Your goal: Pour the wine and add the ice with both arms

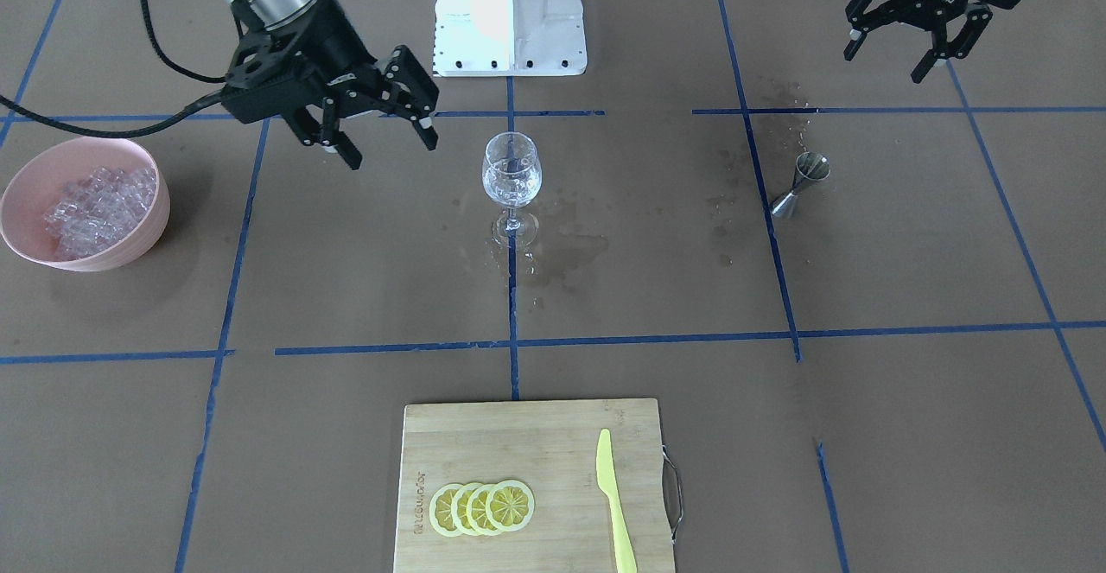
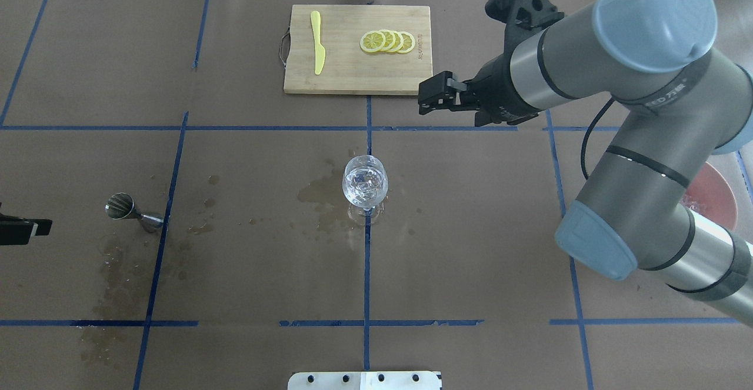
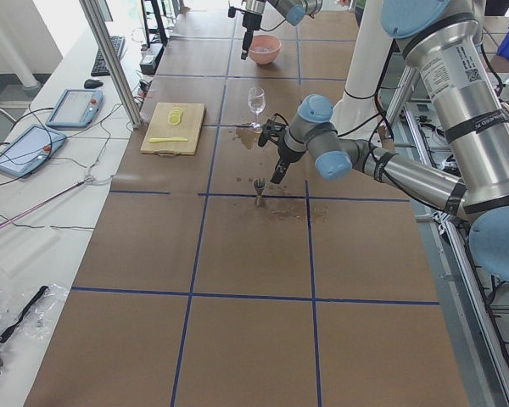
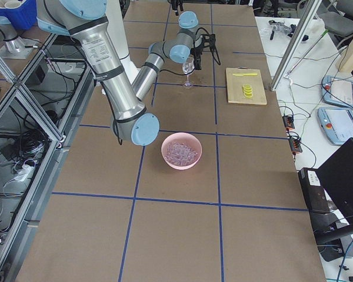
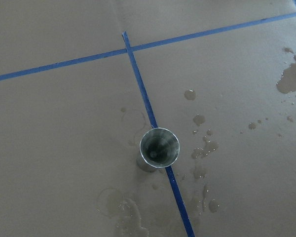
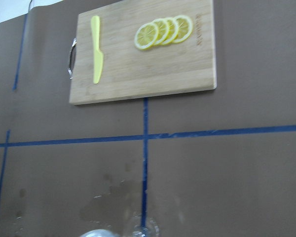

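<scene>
A clear stemmed wine glass (image 1: 511, 180) (image 2: 365, 185) stands at the table's middle. Its contents are glassy, and I cannot tell wine from ice in it. The rest of the ice (image 1: 102, 206) (image 4: 180, 151) is heaped in a pink bowl (image 1: 147, 240). My right gripper (image 1: 390, 151) (image 2: 426, 99) hangs open and empty between bowl and glass, above the table. My left gripper (image 1: 886, 65) is open and empty, raised above a steel jigger (image 1: 801, 182) (image 5: 159, 147) that stands upright and looks empty.
Wet patches (image 2: 320, 193) spread around the glass and near the jigger (image 2: 132, 210). A wooden cutting board (image 1: 484, 443) at the far edge carries lemon slices (image 1: 482, 506) and a yellow knife (image 1: 613, 504). The white robot base (image 1: 510, 11) stands behind the glass.
</scene>
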You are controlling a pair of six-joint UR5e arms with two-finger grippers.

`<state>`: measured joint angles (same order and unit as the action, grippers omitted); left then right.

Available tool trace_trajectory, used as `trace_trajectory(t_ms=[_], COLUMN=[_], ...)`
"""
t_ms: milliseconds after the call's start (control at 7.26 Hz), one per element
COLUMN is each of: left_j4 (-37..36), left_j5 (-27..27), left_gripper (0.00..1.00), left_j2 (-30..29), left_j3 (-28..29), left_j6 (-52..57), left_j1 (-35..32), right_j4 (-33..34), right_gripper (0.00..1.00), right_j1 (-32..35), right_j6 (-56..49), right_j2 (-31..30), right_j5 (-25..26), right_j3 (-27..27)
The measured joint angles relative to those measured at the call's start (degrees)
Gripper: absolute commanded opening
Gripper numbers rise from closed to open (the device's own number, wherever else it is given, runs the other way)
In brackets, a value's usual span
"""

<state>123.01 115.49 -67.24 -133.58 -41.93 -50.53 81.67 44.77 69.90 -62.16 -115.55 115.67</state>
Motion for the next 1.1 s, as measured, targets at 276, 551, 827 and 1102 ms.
trace_trajectory(t_ms=[276,551,827,1102], left_j4=[-7.69,-12.02,-13.4,-17.76], left_j5=[4.55,12.86,15.73,16.12], left_gripper=[1.0,1.0,1.0,1.0], left_j2=[-5.74,-11.59,-13.35,-14.47], left_j3=[3.14,10.73,18.08,24.32], left_j6=[8.55,17.83,28.57,39.49], left_j1=[-12.5,-23.45,-29.64,-34.43], right_j4=[4.96,13.44,17.71,17.99], right_gripper=[1.0,1.0,1.0,1.0], right_j1=[6.91,12.71,19.3,28.11], right_j6=[-14.89,-32.51,-50.26,-66.57], right_j2=[-3.86,-5.2,-8.62,-13.29], right_j5=[-3.56,-4.83,-6.31,-12.68], right_j3=[-1.74,-4.81,-8.48,-14.78])
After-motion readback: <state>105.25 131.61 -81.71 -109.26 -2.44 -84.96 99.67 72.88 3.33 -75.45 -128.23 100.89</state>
